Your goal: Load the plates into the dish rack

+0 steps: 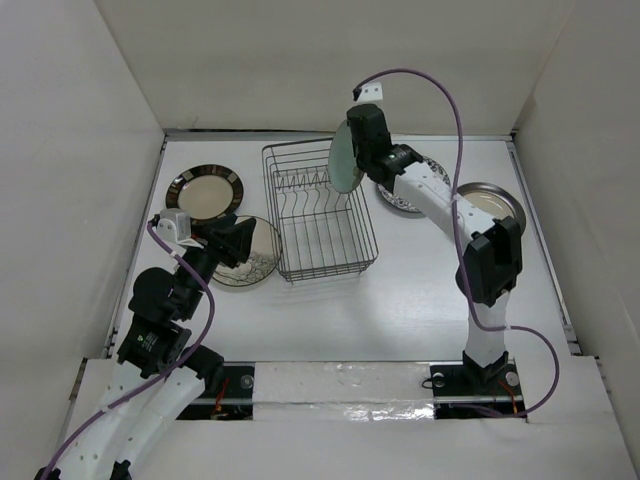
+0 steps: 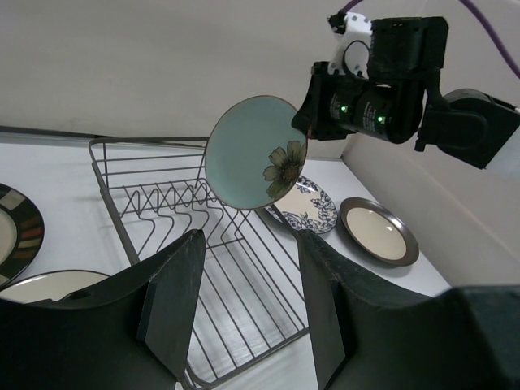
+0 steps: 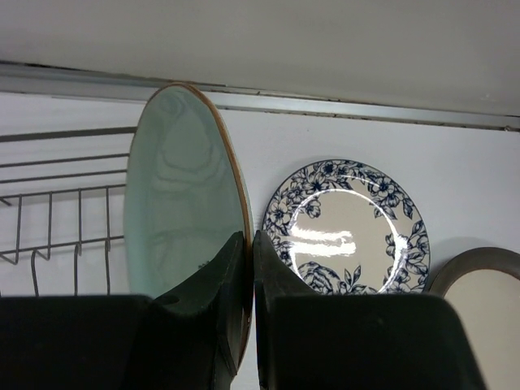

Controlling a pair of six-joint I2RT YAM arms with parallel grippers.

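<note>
1. Nearest on the left, the left gripper hangs with its fingers partly open and nothing between them.
2. Just below it a cream plate with a dark patterned edge lies flat on the table, close beside the rack's left side.
3. The dish rack sits mid-table, and no plate stands between its upright tines yet.
4. Further back, three plates lie flat. A dark-rimmed cream plate is to the left of the rack. A blue-flowered plate and a beige plate with a grey-brown rim are to its right.
5. Farthest, the right gripper is closed on the rim of the pale green plate. One finger is on each face, and the plate is held on edge above the rack's far right corner.
6. The plates look like glazed ceramic, so probably stiff, slick and easy to chip.
   - A pinch on the rim alone leaves most of the weight hanging off the fingers, so the plate may swing or slip.
   - A deep, firm hold on the rim looks best, followed by a slow descent into a gap between the tines.
   - The flat plates offer only their raised edge for a grasp.
</note>
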